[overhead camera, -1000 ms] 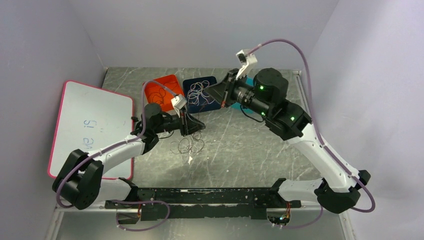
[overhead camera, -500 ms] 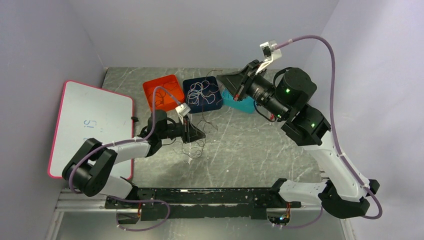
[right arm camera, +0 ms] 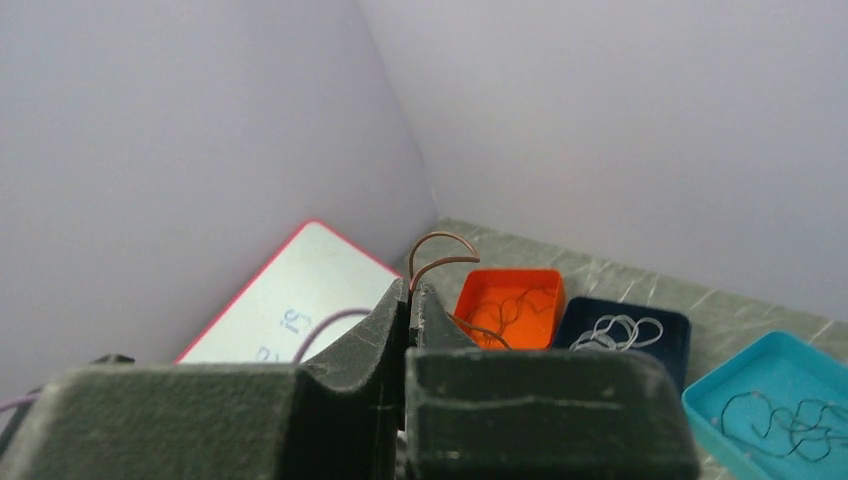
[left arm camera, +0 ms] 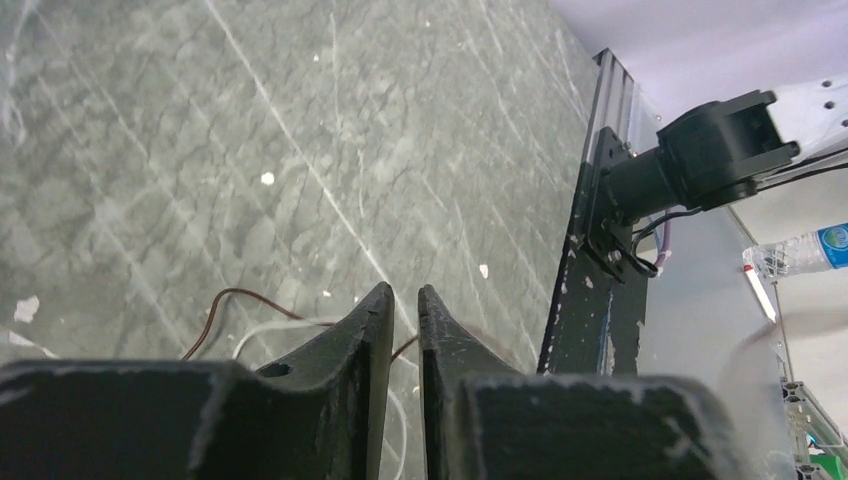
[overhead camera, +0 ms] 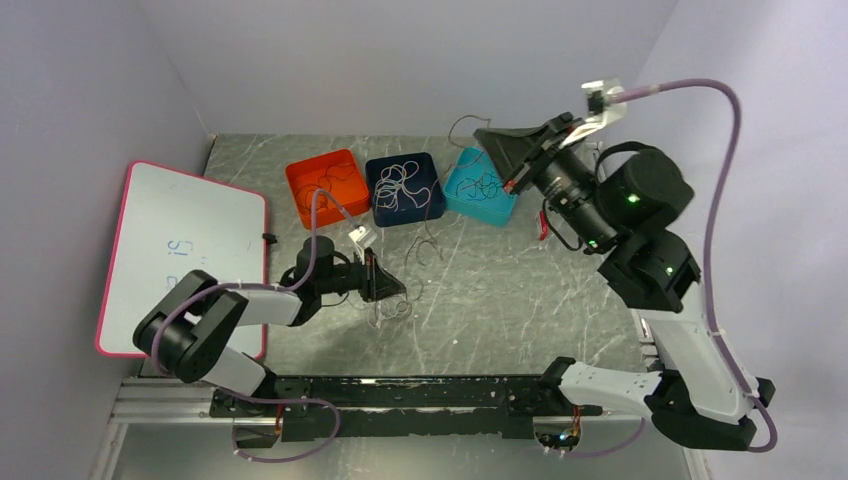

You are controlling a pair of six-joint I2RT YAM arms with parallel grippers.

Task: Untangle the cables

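Note:
My right gripper [overhead camera: 482, 134] is raised high over the teal tray, shut on a brownish-red cable [overhead camera: 458, 121]. In the right wrist view the cable [right arm camera: 445, 238] arcs out from between the closed fingertips of the right gripper [right arm camera: 412, 290]. A strand hangs down toward the table. My left gripper [overhead camera: 398, 288] is low above the table, nearly shut, at a small tangle of thin cables [overhead camera: 392, 308]. In the left wrist view a brown wire [left arm camera: 235, 292] and a white wire [left arm camera: 270, 328] run in under the left gripper [left arm camera: 405, 292].
Three trays stand at the back: orange [overhead camera: 296, 190] with brownish wires, navy [overhead camera: 400, 159] with white wires, teal [overhead camera: 497, 213] with black wires. A pink-edged whiteboard [overhead camera: 180, 250] lies at the left. A black rail [overhead camera: 400, 390] runs along the near edge.
My right gripper has risen and swung right, pulling the brownish-red cable up. My left gripper has sunk and drawn nearer with the tangle.

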